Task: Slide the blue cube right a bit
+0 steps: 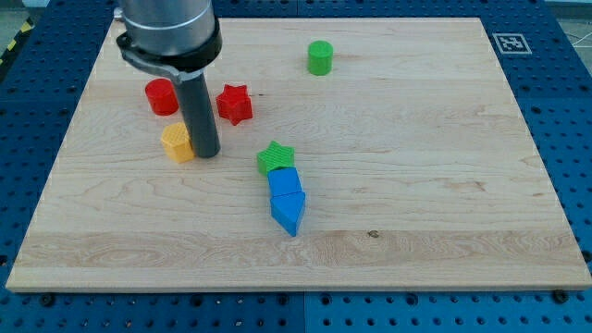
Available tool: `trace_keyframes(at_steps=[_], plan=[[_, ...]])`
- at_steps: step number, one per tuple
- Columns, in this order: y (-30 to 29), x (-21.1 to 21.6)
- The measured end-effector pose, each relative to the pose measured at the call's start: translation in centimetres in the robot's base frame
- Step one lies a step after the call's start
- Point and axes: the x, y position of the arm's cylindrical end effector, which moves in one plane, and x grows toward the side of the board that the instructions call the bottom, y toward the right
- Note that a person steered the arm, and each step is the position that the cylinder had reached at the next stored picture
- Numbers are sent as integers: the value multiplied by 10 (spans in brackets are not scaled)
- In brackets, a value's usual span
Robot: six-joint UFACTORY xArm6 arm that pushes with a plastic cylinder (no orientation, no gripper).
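Observation:
The blue cube [284, 181] sits just below the middle of the wooden board [416, 166]. A green star [276, 157] touches its top side and a blue triangular block [289, 214] touches its bottom side. My tip [205, 152] rests on the board to the cube's left and slightly higher in the view, about a block and a half away. It stands right beside a yellow-orange block [177, 142], touching its right side.
A red cylinder [161, 96] and a red star [234, 104] lie at the upper left, either side of the rod. A green cylinder [320, 57] stands near the view's top. The board's edges border a blue perforated table.

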Motion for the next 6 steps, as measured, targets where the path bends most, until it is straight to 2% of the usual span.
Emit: trace_keyframes(at_steps=[3,6], plan=[[43,46],[71,53]])
